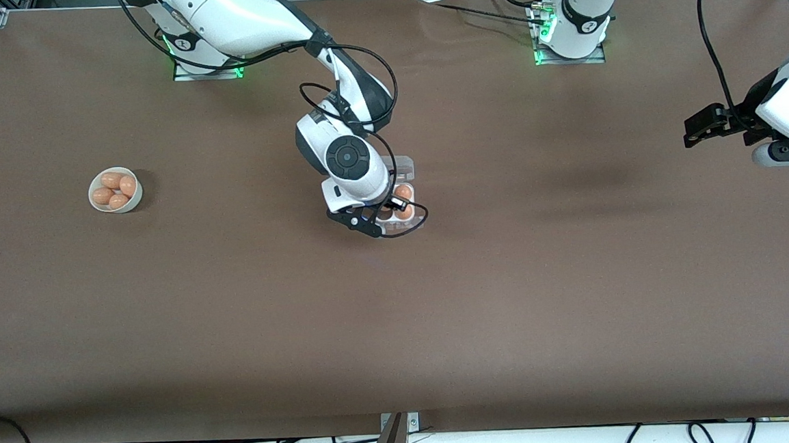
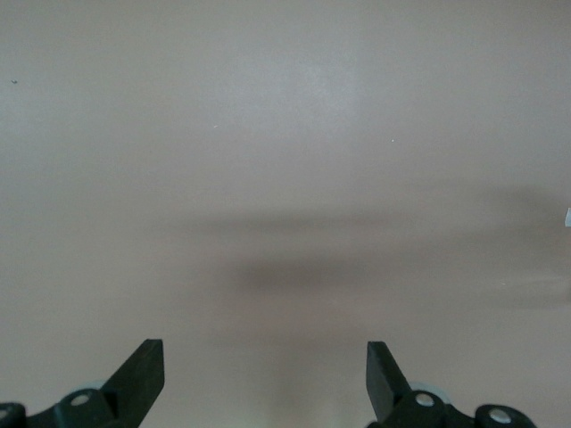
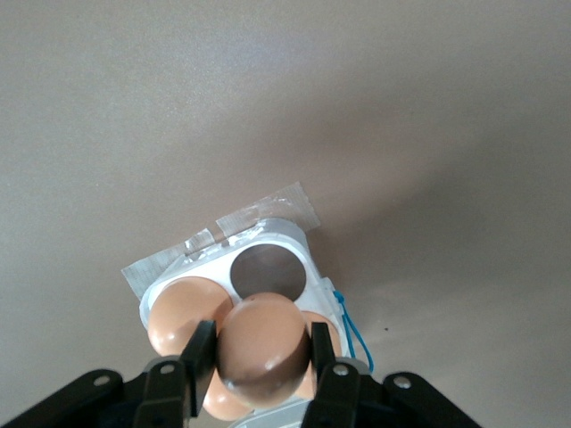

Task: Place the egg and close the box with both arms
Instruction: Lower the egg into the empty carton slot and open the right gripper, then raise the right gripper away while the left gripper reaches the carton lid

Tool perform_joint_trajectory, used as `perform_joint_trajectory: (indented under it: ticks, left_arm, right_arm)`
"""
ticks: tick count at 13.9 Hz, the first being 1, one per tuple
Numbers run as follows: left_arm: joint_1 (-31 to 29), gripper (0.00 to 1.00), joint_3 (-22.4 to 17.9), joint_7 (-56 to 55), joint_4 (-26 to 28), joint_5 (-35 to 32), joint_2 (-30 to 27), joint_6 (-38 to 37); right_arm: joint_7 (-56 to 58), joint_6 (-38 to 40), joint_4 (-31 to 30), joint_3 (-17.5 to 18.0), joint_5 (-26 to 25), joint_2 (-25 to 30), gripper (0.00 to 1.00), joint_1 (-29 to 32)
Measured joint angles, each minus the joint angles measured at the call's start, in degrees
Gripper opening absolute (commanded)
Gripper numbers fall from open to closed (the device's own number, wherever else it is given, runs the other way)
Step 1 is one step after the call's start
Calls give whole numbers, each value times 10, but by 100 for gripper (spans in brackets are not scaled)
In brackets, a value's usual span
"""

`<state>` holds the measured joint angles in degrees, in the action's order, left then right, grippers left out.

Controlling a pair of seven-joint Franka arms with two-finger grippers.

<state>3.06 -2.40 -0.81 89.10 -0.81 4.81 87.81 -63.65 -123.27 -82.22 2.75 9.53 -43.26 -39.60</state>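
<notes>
Right tool clenched on egg, long axis seemingly upright, over box; left tool released.

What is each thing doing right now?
Right gripper: shut on the egg, over the box.
Box: lid open, one cell empty.
Left gripper: open, waiting over bare table.
Bowl: holds eggs.

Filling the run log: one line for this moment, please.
right hand: shut on egg, over box | box: lid open, one cell empty | left hand: open, waiting over bare table
</notes>
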Motion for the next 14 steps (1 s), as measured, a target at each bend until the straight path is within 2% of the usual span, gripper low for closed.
perform_joint_trajectory:
  ticks: [1, 9, 10, 13, 14]
  left_arm:
    - [0, 100, 0, 0, 0, 0, 0, 0]
    - [0, 100, 0, 0, 0, 4, 0, 0]
    - [0, 92, 0, 0, 0, 16, 0, 0]
    - [3, 53, 3, -1, 0, 75, 3, -10]
    - [5, 44, 4, -2, 0, 92, 4, -24]
  right_arm:
    - [0, -1, 0, 0, 0, 0, 100, 0]
    - [-1, -25, 10, -12, 1, -3, 100, 2]
    - [-1, -25, 15, -18, 1, -3, 100, 7]
    - [24, -12, 39, -31, 1, -1, 100, 33]
    - [43, 3, 43, -40, 1, 4, 100, 40]
